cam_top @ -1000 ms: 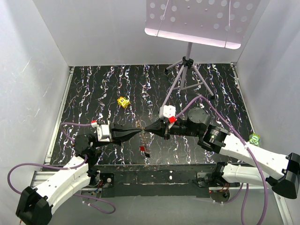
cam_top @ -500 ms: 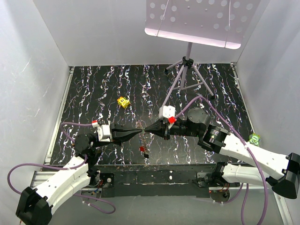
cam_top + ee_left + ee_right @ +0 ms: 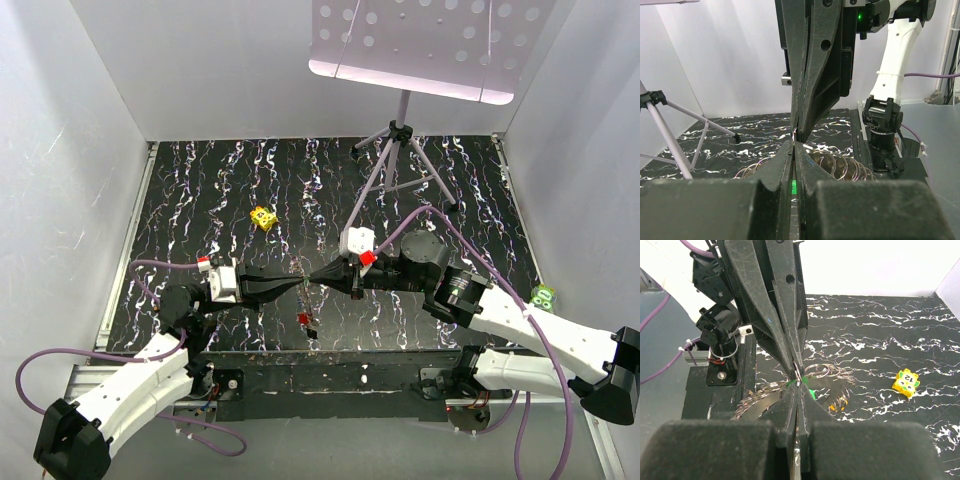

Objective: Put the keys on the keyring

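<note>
Clearance: the black white-veined surface [image 3: 220, 190] is closed by white walls [image 3: 90, 170] on the left, far and right sides; the grey tripod stand [image 3: 400, 150] occupies the far right; a small yellow block [image 3: 263, 217] lies beyond the tips and to their left; a small green block [image 3: 543, 295] sits at the right edge; the widest open room is the far-left part of the surface.

My left hand [image 3: 298, 287] and my right hand [image 3: 316, 280] meet tip to tip over the near middle, well apart from every wall; their long axes form one left-to-right line. Each hand's fingers are pressed together; what each one pinches I cannot tell.

The thin silvery wire keyring [image 3: 826, 371] is at the meeting point, its loops running from far to near across the tips; its plane I cannot fix. A green plastic key head [image 3: 809, 391] shows right at the tips; a red-headed key [image 3: 303, 318] shows just nearer my bases; hanging or lying, I cannot tell.
</note>
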Robot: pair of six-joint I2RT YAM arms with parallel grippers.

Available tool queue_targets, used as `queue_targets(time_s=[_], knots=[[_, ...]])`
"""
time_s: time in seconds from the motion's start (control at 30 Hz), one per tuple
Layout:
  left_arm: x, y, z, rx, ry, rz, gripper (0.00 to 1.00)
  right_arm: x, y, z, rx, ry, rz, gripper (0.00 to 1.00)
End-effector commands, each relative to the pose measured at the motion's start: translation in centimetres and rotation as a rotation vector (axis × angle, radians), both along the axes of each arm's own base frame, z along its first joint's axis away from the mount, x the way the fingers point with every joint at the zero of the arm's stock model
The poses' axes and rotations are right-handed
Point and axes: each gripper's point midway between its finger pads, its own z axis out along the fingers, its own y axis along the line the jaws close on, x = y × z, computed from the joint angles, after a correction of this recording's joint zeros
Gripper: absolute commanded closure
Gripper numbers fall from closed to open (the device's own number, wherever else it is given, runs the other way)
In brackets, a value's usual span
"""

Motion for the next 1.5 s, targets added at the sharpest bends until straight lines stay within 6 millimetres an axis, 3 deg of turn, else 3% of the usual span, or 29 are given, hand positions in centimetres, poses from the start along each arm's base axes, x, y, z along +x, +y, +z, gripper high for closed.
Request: queue_targets(time_s=[0.0,0.6,1.1,1.47], knots=[[0.22,-0.23,0.31,0.024,-0.008,-0.003,1.0,-1.08,-0.47,6.51,0.168,-0.096,0.04,0.99],[0.12,-0.44,-0.14,0.061,-0.013,-0.015,1.0,-0.44,-0.39,6.58,0.168,-0.044,0.005,0.99],[0.22,-0.54,-0.25,0.077,-0.008,-0.017,1.0,-0.89,-0.27,6.53,0.155,-0.089,0.043,0.99],[0.11,-0.54,-0.4,0.09,-0.015,-0.02,1.0,-1.11,-0.07,6.94,0.171,-0.03,0.049,0.99]])
